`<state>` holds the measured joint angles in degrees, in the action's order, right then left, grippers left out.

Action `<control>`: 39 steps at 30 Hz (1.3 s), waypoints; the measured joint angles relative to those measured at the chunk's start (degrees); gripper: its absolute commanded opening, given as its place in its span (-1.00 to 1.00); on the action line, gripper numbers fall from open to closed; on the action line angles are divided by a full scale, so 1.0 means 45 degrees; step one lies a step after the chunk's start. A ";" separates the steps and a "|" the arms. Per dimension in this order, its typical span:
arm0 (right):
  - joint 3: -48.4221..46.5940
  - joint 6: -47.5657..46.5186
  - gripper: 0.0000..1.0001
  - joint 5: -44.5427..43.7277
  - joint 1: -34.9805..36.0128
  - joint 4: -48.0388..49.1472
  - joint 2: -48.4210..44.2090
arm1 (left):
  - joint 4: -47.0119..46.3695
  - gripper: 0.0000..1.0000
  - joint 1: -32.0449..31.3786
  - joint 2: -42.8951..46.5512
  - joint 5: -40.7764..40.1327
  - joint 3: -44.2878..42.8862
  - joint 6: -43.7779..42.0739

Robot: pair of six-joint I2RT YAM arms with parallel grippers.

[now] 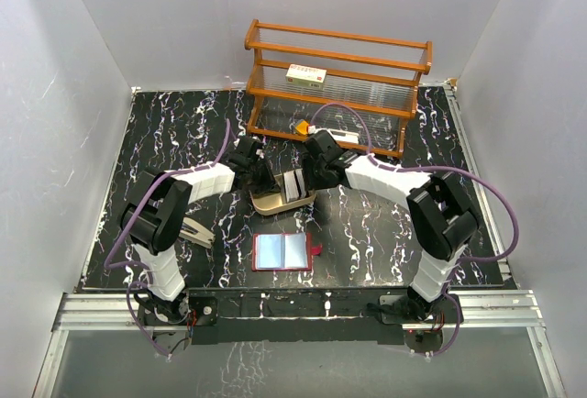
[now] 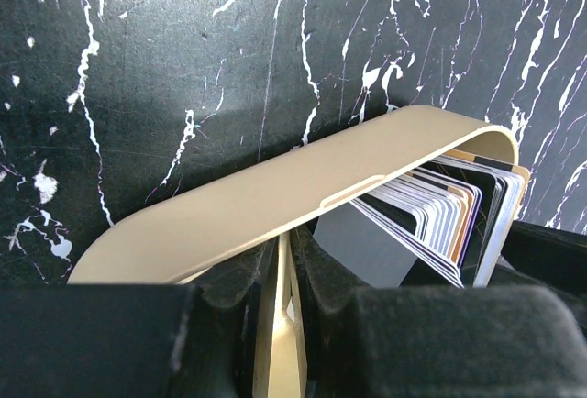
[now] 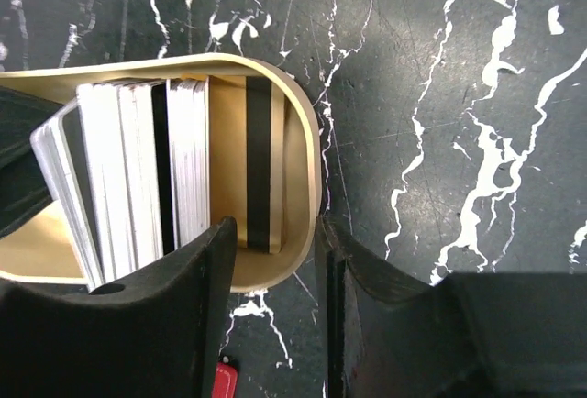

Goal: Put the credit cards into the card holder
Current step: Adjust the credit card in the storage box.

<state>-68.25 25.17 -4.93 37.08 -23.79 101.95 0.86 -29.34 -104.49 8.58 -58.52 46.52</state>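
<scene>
As one tray [image 1: 265, 203] holds perhaps fifteen cards [image 3: 138, 178], one holder [image 1: 282, 252] gapes.

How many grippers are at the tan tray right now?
2: the left gripper pinches one wall of the tan tray; the right gripper straddles the opposite rim, open.

One card holder [image 1: 282, 252], one tray [image 1: 266, 203]
</scene>
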 measured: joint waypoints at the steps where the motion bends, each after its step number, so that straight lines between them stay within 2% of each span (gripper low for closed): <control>1: -0.0097 0.0063 -0.25 -0.0039 0.0010 -0.0117 -0.0126 | 0.0000 -0.76 0.0000 0.0000 0.0000 0.0000 0.0005; 10: -0.0787 0.1030 -0.27 0.0491 0.0272 0.0097 -0.1530 | -0.0044 -0.75 0.0000 0.0015 0.0000 0.0039 0.0131; 21: -0.0787 0.1787 -0.19 0.0510 0.0937 0.0529 -0.1389 | -0.0121 -0.75 0.0000 0.0024 0.0044 0.0097 0.0291; 28: -0.0899 0.2045 -0.35 -0.0087 0.1404 0.0345 -0.0267 | -0.0476 -0.74 0.0005 0.0170 0.0092 0.0389 0.0568; 32: -0.1205 0.2079 -0.56 -0.0602 0.1423 0.0175 0.0316 | -0.0651 -0.73 0.0010 0.0282 0.0117 0.0588 0.0748; 39: -0.1428 0.1579 -0.75 -0.1180 0.1438 0.0194 0.0612 | -0.0913 -0.70 0.0010 0.0617 0.0335 0.1112 0.1035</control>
<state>-74.67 32.27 -10.24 43.55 -22.92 104.71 -3.25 -29.30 -101.71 10.09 -53.52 51.18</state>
